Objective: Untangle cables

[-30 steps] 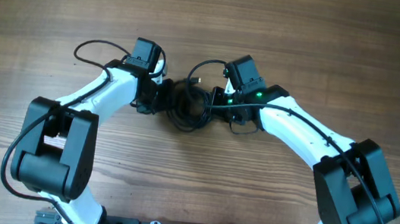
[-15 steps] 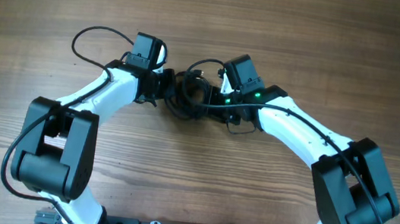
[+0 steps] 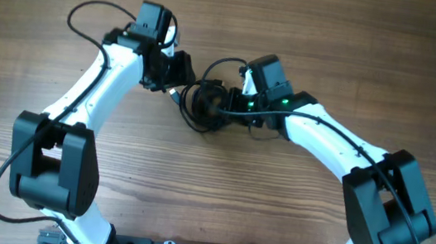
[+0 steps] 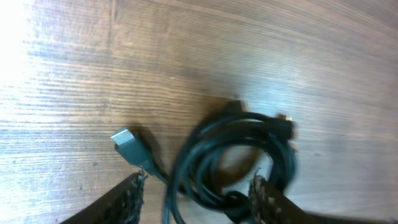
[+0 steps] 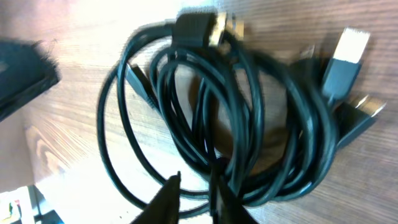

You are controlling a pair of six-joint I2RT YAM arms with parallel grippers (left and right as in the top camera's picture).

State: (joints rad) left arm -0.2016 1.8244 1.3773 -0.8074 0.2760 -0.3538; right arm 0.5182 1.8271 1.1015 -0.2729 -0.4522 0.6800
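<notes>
Our right gripper (image 5: 196, 186) is slightly open at one edge of the cables (image 5: 236, 124), which lie as a tight black coil on the table (image 3: 376, 58). Our left gripper (image 4: 198, 186) is spread wide and grasps nothing, its fingers straddling the far side of the coil from the right one. A grey plug (image 4: 127, 142) lies just beside the coil there, and two flat plugs (image 5: 345, 53) poke out on the right gripper's side. We judge the main risk to be that nothing anchors the coil: a pull on a single strand, which runs among the other loops, may drag the whole coil or cinch it tighter. A plug may also snag in a loop, and the two grippers, both at the coil, may collide
</notes>
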